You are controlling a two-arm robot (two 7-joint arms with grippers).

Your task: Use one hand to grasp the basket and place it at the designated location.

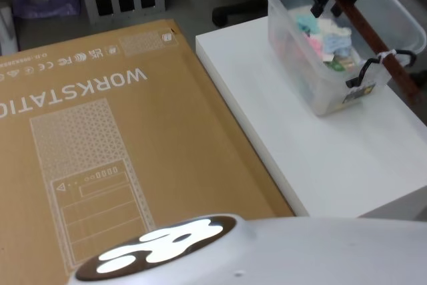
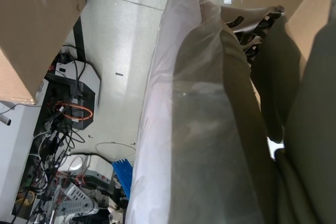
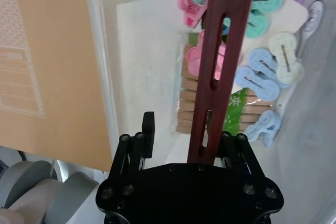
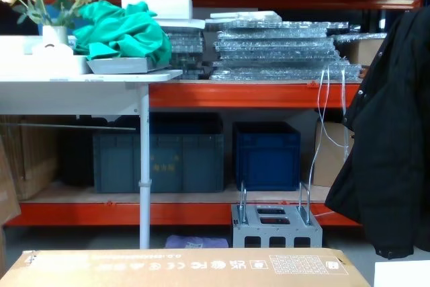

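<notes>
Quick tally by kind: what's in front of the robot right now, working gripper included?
Basket: 1
White table: 1
Cardboard box: 1
Right gripper, open astride the basket's handle: 1
Total: 4

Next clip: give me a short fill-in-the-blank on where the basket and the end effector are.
1. The basket stands on the ____ table.
2. The right end effector is at the basket's ____.
3. Left of the table lies a cardboard box printed with the word ____.
4. The handle's colour is ____.

Missing words: white; handle; WORKSTATION; reddish-brown
</notes>
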